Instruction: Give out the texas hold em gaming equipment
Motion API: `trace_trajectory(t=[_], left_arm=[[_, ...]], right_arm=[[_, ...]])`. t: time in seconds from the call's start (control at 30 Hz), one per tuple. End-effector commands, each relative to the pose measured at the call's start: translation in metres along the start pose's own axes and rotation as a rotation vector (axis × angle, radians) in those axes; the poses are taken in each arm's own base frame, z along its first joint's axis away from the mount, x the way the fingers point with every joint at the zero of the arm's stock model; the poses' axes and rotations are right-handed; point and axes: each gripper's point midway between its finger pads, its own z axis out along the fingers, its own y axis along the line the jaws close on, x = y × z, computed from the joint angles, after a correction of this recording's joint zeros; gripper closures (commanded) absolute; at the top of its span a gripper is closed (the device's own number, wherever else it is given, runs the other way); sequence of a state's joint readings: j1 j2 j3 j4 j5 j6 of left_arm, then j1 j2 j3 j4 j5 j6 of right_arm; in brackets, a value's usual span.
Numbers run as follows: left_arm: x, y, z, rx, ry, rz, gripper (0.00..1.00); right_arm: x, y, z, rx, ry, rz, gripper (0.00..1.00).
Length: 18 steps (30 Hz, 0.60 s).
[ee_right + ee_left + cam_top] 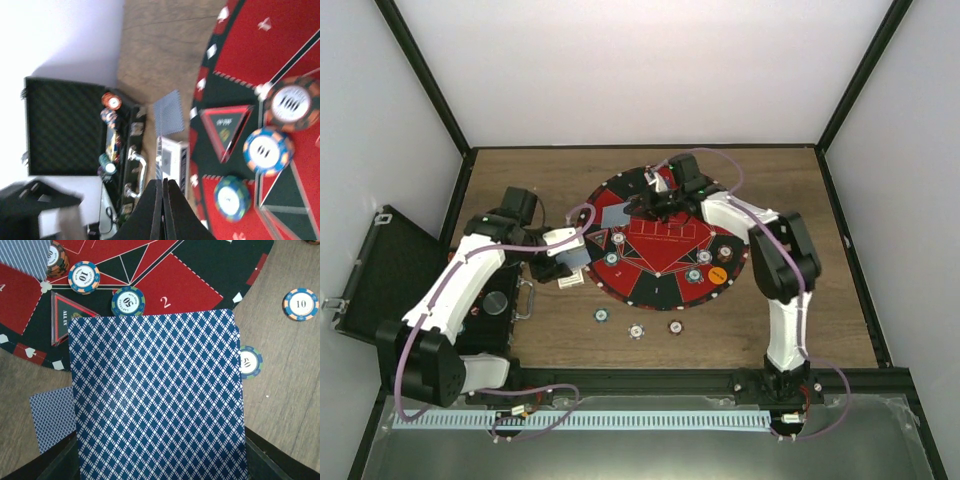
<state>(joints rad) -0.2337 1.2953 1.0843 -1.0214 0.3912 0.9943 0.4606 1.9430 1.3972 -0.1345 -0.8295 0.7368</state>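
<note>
1. Clenched in the left gripper (570, 265), at the left edge of the round mat (665, 290): playing cards (157, 395), blue diamond backs up, held over the mat's rim and the wood table (285, 405).
2. Flat on the table just left of the held cards: 1 loose card (52, 420), back up.
3. On the mat just beyond the held cards: a 10 chip (84, 277), a 50 chip (128, 301) and a clear triangular ALL IN marker (62, 315).
4. Off the mat, on the wood: a second 10 chip (300, 304) and a half-hidden chip (250, 361) tucked behind the cards' right edge.
5. Right gripper (162, 210) over the far part of the mat, fingers pressed together to a thin slit; cannot tell whether anything sits in it.
6. At the left of the table, an open black case (380, 270): foam-lined lid laid back, tray holding several stored chips (111, 101), too blurred to count.
7. On the mat's right side, near other chips: 1 orange marker disc (717, 271).
</note>
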Motion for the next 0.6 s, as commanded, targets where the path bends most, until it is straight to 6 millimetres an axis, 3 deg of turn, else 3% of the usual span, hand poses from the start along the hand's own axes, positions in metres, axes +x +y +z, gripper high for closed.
trace_trajectory(t=[0.0,0.13,0.23,0.33,0.4,0.57], left_arm=[[-0.008,-0.009,-0.01,0.017,-0.048,0.007,0.96],[-0.005,-0.013,-0.012,0.012,-0.042,0.014,0.96],[-0.004,-0.015,-0.014,0.016,-0.041,0.016,0.96],[-0.004,-0.016,-0.016,0.017,-0.038,0.019,0.96],[-0.003,-0.017,-0.017,0.012,-0.035,0.025,0.96],[-0.003,-0.018,-0.018,0.013,-0.034,0.031,0.96]], right_arm=[[-0.023,-0.021,0.036,0.042,0.02,0.0,0.99],[-0.041,-0.022,0.072,0.052,0.024,-0.017,0.99],[-0.045,-0.037,0.098,0.063,0.04,0.007,0.99],[-0.051,-0.043,0.112,0.079,0.044,0.006,0.99],[-0.049,-0.057,0.121,0.105,0.051,0.016,0.99],[-0.053,-0.067,0.118,0.17,0.029,-0.013,0.97]])
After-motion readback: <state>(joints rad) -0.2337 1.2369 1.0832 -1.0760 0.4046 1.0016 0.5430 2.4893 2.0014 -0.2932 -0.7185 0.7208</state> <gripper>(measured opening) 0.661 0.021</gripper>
